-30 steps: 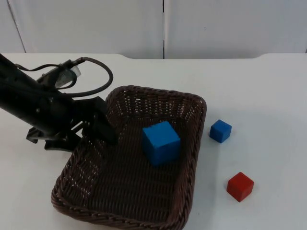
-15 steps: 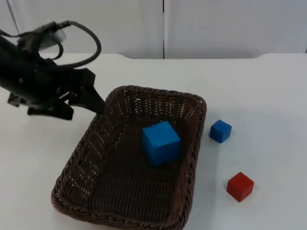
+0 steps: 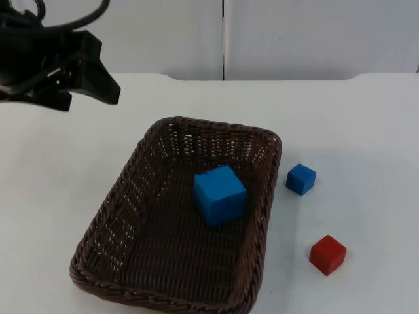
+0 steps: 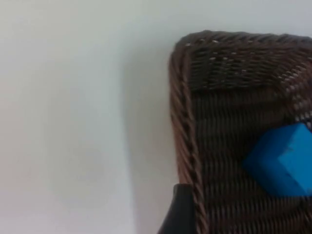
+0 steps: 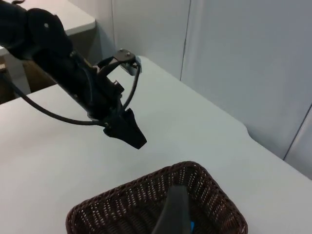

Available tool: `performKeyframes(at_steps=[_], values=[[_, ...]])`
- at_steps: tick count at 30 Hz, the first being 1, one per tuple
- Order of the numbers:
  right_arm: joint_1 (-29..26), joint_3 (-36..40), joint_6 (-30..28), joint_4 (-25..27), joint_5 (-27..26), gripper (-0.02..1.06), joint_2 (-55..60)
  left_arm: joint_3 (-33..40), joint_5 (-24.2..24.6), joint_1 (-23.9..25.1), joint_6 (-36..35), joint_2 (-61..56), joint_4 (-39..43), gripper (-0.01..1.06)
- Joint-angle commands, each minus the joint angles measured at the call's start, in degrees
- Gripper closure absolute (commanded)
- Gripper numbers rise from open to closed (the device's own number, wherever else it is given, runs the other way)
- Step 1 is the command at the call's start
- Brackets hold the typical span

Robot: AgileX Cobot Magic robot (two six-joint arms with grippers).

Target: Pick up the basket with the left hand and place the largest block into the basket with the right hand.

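Observation:
The brown wicker basket [image 3: 213, 124] rests on the white table, and nothing holds it. Inside it lies the largest block, a blue cube [image 3: 220, 195], toward the basket's middle right. My left gripper [image 3: 108, 88] hovers over the table's back left, well clear of the basket's far left corner. From the left wrist, the basket's rim [image 4: 183, 122] and the blue cube [image 4: 285, 161] appear close by. My right gripper [image 5: 171, 214] hangs high over the table, looking down on the basket [image 5: 146, 183] and the left gripper [image 5: 134, 139].
A small blue cube [image 3: 301, 178] sits on the table just right of the basket. A red cube [image 3: 327, 254] lies nearer the front, also to the right. The grey partition wall [image 3: 294, 33] closes the table's far edge.
The left gripper was at the basket's left rim a second ago. It has moved up and away to the back left. Basket and blocks stayed put.

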Motion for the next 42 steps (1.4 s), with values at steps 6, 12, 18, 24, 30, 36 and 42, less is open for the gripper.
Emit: performKeyframes(at_steps=[6,12,18,24,30,36,42], values=[[-0.2,0.5,0.6,-0.3,1.3,0.38,-1.5,0.1,4.4,0.1,-7.5,-6.7,8.2,0.36],[-0.2,6.8,1.5,-0.2,-1.4,0.38,-6.5,0.1,5.7,0.1,-10.9,-15.7,12.9,0.36],[-0.2,12.3,1.7,0.0,-2.2,0.38,-12.9,0.1,7.5,0.1,-11.4,-24.2,14.1,0.36],[-0.2,16.1,3.2,0.0,-2.1,0.38,-19.8,0.1,9.1,0.1,-11.4,-32.1,15.4,0.36],[-0.2,18.6,4.2,0.0,-0.8,0.38,-24.2,1.0,9.1,0.1,-11.4,-37.1,16.3,0.36],[-0.2,23.1,4.2,0.0,-0.3,0.38,-30.8,5.5,7.7,0.1,-11.1,-44.4,18.1,0.36],[-0.2,27.0,4.2,0.0,2.7,0.38,-37.2,11.8,7.3,0.1,-11.1,-52.1,19.6,0.36]])
